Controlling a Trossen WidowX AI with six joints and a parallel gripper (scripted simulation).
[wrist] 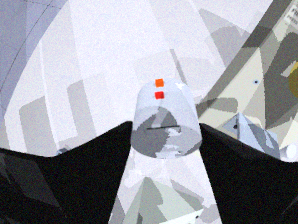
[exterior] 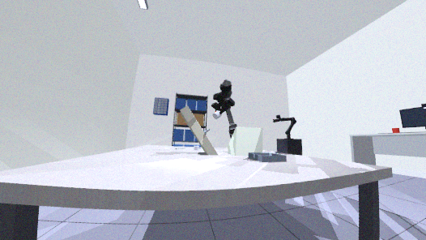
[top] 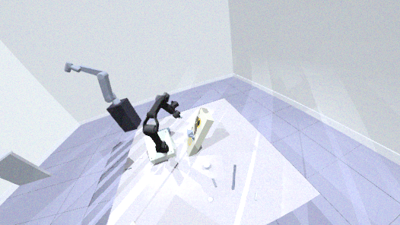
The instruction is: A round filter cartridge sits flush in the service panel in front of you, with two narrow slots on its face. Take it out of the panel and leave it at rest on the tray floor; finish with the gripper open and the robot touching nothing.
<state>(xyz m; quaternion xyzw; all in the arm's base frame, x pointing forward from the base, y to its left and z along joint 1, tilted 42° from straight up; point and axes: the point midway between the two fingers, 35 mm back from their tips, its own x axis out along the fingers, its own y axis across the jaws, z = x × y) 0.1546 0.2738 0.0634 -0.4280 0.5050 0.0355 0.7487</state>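
The filter cartridge [wrist: 167, 120] is a pale, translucent-looking cylinder with an orange and a red mark on its side and a thin dark slot on its near face. It also shows as a small white end in the exterior view [exterior: 216, 115]. My gripper [wrist: 165, 128] [top: 179, 115] is shut on it and holds it in the air, clear of the panel. The service panel [top: 205, 130] [exterior: 198, 132] [wrist: 242, 101] leans beside it, with a yellow ring [top: 198, 122] around a dark opening. A low blue-grey tray [exterior: 267, 159] sits beside the robot's base; its floor is hidden.
The pale robot base [top: 163, 156] [exterior: 248, 139] stands left of the panel in the top view. A blue-grey bracket [top: 191, 134] [wrist: 252, 136] sticks out low on the panel. A white round part [top: 206, 166], a long rod [top: 233, 177] and a shorter rod [top: 214, 182] lie on the table.
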